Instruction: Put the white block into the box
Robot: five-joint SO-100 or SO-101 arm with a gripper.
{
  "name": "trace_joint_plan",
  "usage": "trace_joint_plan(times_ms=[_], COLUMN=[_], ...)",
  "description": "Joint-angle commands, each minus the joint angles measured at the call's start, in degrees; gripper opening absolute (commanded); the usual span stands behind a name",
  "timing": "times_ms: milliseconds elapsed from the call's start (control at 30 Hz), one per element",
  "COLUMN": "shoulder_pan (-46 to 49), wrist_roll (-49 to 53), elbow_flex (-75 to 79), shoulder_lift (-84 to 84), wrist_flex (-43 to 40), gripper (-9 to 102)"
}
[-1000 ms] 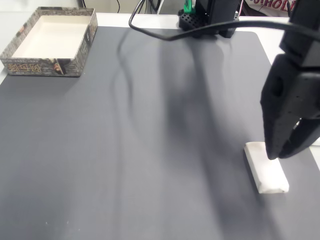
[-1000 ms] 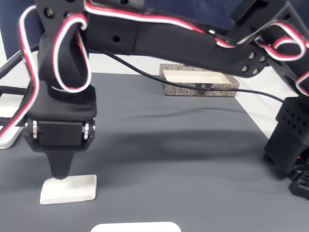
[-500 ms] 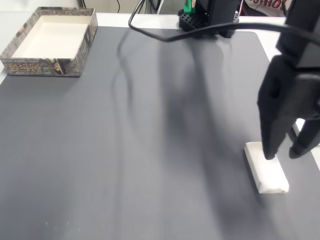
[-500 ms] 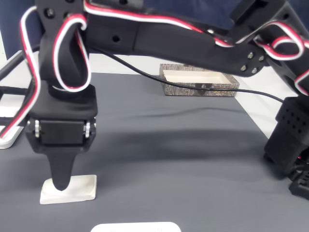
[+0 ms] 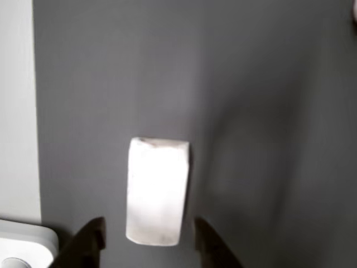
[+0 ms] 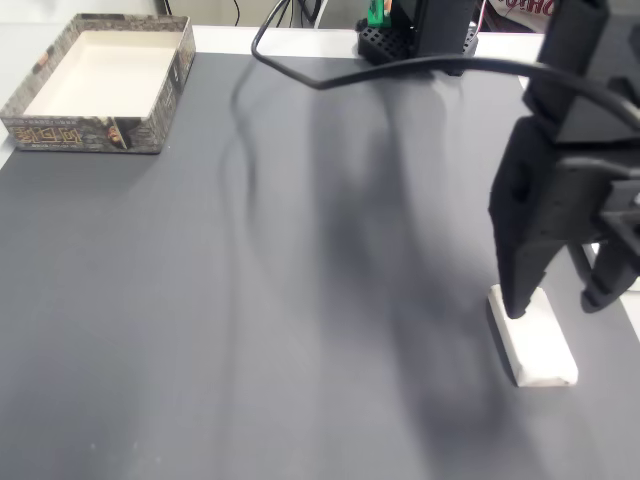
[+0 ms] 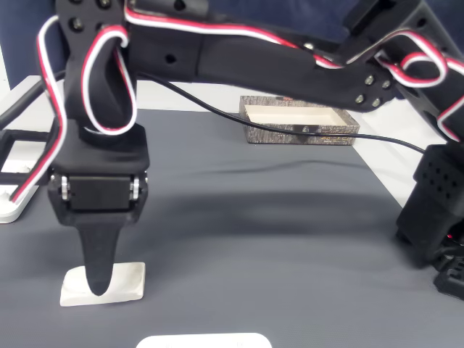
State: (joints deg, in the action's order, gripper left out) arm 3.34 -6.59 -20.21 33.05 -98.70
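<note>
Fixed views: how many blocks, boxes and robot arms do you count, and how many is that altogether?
block: 1
box: 1
arm: 1
Total: 3

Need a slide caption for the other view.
Open gripper straddling the near end of the small white oblong block on the dark grey mat.

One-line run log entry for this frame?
phase: pre-grasp | end effector: open, straddling white block | block: flat on mat, not lifted | box: far corner, empty
</note>
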Motion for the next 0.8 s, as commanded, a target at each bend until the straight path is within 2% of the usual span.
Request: trace_joint_plan(times_ms=[0,767], shoulder_pan=[1.6,1.3], wrist_roll=[-1.1,-2.4], elbow_flex=[0.0,0.4], shoulder_lift=[6.1,5.7], wrist_flex=[-0.6,-0.6], gripper=[24,31])
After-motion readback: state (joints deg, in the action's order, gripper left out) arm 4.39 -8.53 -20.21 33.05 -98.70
